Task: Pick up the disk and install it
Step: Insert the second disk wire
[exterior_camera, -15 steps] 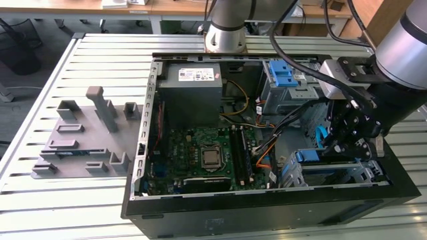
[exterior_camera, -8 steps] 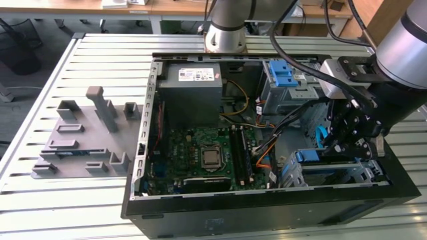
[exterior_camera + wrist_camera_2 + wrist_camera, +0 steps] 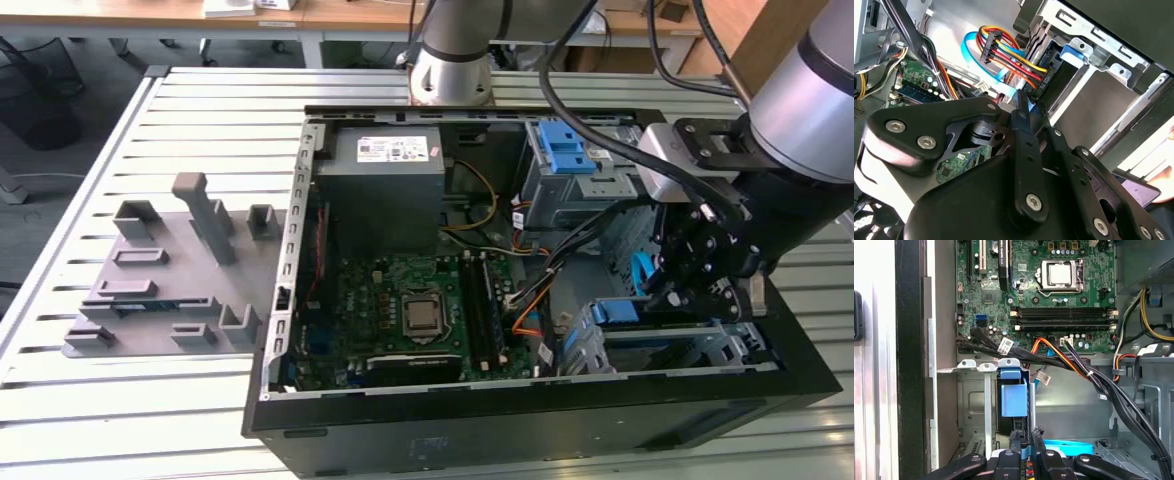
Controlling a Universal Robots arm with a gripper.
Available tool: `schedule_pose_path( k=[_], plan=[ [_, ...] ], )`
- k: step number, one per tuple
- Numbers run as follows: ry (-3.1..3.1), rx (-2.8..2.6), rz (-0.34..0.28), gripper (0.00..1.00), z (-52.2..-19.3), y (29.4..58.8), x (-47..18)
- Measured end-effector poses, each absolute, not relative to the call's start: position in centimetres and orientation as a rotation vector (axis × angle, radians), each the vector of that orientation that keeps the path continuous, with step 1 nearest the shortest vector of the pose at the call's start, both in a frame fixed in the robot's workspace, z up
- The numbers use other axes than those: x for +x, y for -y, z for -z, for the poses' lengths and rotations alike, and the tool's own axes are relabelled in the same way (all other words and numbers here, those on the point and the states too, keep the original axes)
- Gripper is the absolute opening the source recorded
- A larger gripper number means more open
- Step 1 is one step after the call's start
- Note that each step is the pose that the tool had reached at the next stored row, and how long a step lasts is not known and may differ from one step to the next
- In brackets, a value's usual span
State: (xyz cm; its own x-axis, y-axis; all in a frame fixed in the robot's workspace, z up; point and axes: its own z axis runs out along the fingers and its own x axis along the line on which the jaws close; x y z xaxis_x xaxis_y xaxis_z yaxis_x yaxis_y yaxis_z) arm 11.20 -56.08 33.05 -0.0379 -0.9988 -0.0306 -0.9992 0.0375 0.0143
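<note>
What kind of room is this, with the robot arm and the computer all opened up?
Probably a lab or workshop for testing robots. An open computer case lies on a slatted metal table, a grey fixture plate sits beside it, and desks stand behind. The gripper reaches into the drive cage.

A lab: an open PC (image 3: 534,300) on a slatted metal table (image 3: 200,100) (desks (image 3: 267,15) behind), robot arm (image 3: 461,50) mounted.

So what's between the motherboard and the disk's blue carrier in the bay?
In the first wrist view, a bundle of black and orange cables crosses between the motherboard and the disk in its bay.
</note>
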Motion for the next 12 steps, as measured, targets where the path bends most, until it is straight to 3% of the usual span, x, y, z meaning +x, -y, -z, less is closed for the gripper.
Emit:
schedule_pose_path(
  k=[12],
  plan=[
    [-2.253,-2.17,-0.051,0.23,-32.69,56.1,11.25]
  ],
)
